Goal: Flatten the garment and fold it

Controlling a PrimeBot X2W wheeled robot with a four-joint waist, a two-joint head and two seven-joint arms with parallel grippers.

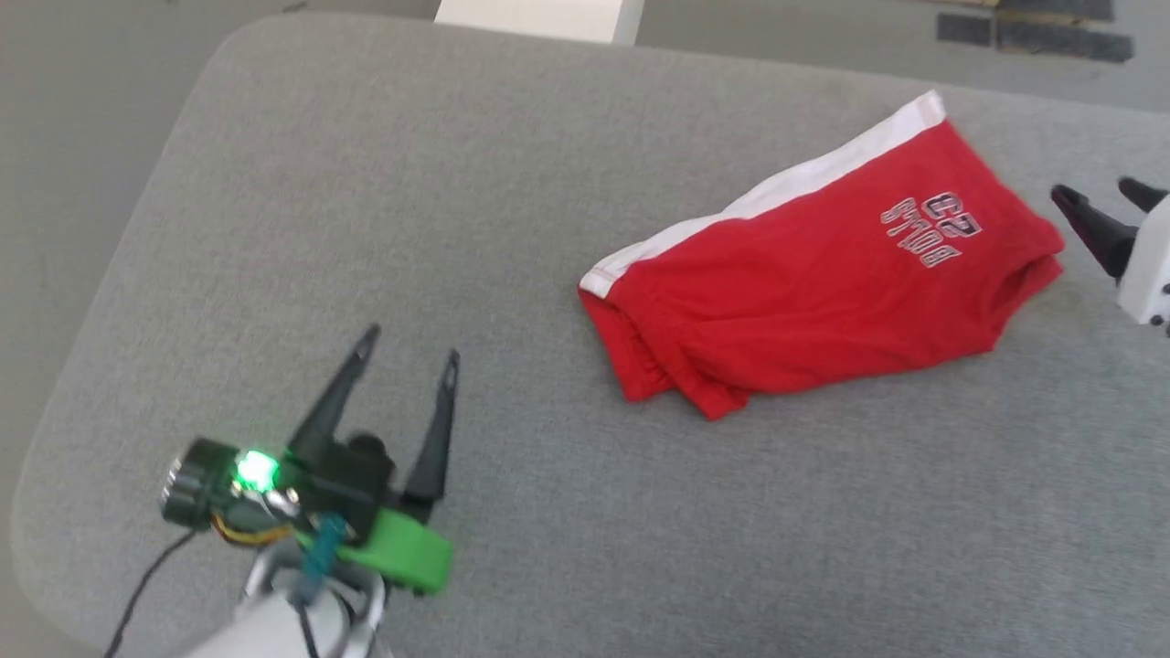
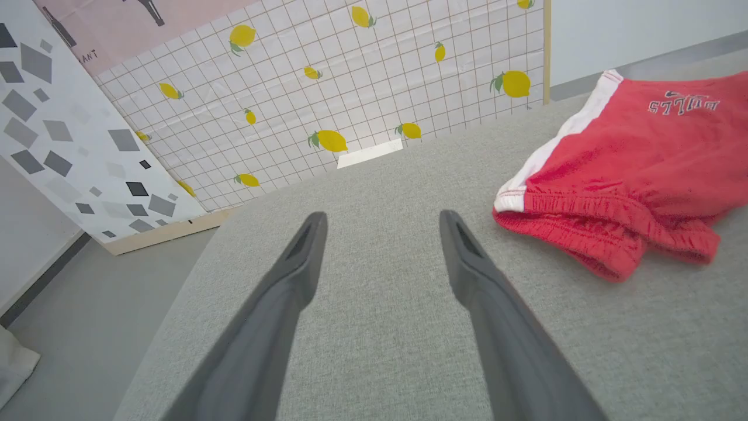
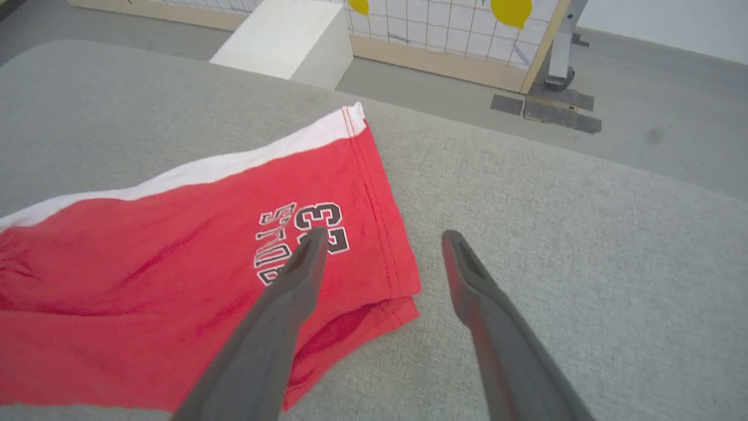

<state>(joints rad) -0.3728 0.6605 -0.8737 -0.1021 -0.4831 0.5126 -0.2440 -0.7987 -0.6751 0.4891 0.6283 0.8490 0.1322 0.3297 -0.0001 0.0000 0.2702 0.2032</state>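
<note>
The shorts (image 1: 823,283) lie on the right half of the desk (image 1: 366,183), which is covered in grey fabric and has rounded corners. They are bright red and appear folded in half, one leg on top of the other. A white stripe (image 1: 786,187) runs along their far edge. The gathered waistband (image 2: 590,222) forms the end toward the middle of the desk. The leg hems form the end toward the robot's right. A white and dark print (image 3: 301,234) of letters and the number 23 sits near the hems. The cloth is fairly flat, with soft wrinkles near the waistband, and the lower layer peeks out at the hem corner.

The right fingers (image 1: 1088,224) are spread wide and hold nothing. In the head view they sit just beside the hem end, apart from the cloth. In the right wrist view one of them (image 3: 292,280) crosses in front of the print, and I cannot tell whether it touches the fabric. The left fingers (image 1: 437,420) are also spread wide and empty. They hover over bare desk well apart from the shorts, on the waistband side (image 2: 292,275).

Beyond the desk's far edge stands a white box (image 3: 286,38) on the grey floor (image 3: 643,105). Behind it are a panel printed with lemons (image 2: 350,88) and another with grey shapes (image 2: 58,146). Dark tape patches (image 3: 543,108) mark the floor.
</note>
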